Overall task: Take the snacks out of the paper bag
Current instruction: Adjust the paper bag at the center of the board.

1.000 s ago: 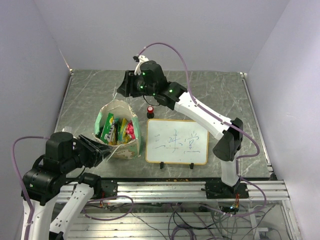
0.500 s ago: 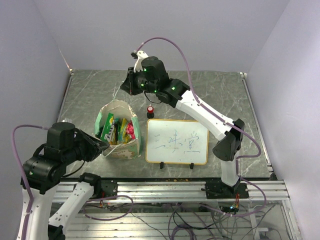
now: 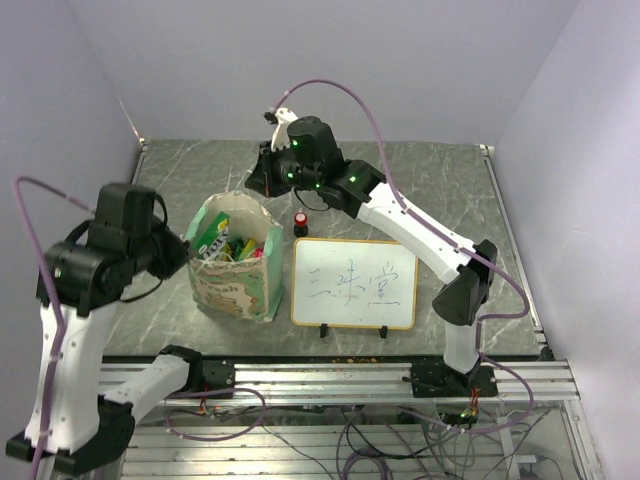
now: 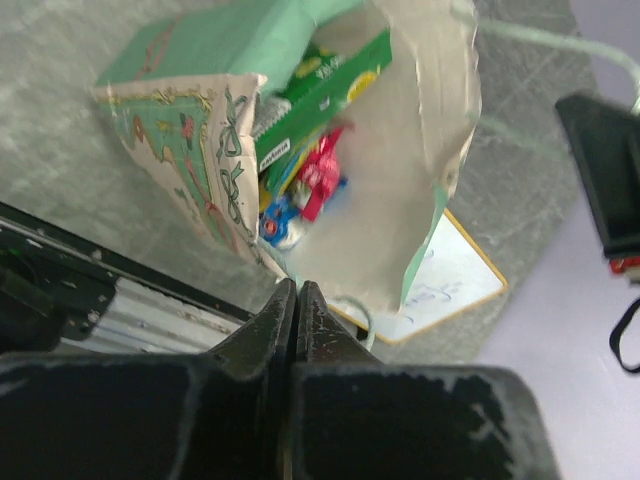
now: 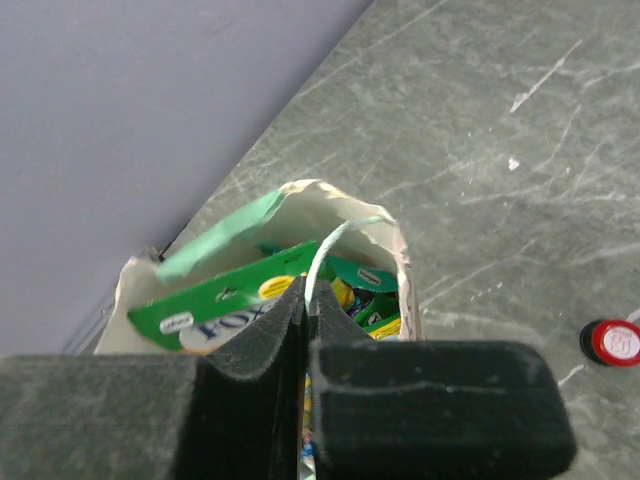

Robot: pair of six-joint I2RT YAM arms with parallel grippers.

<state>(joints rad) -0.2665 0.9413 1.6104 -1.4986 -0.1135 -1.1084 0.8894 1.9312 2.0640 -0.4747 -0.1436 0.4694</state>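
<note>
The paper bag (image 3: 236, 285) stands upright with its mouth open upward. Inside are the snacks (image 3: 222, 240): a long green packet (image 4: 322, 92), a red one (image 4: 320, 175) and yellow-green ones (image 5: 385, 312). My left gripper (image 3: 185, 252) is at the bag's left rim, its jaws shut on the rim's string handle (image 4: 362, 312). My right gripper (image 3: 253, 183) is above the bag's far rim, shut on the other white string handle (image 5: 340, 240), which runs up from the bag into its jaws. The bag's mint side panel (image 4: 215, 45) shows in the left wrist view.
A wood-framed whiteboard (image 3: 354, 283) stands right of the bag, close to it. A small red-topped black knob (image 3: 300, 222) sits behind the whiteboard, also in the right wrist view (image 5: 613, 342). The aluminium rail (image 3: 330, 380) runs along the table's near edge.
The bag has gone from leaning towards the front to standing upright. My left arm has risen and swung to the bag's left rim. My right gripper has shifted slightly with the handle.
</note>
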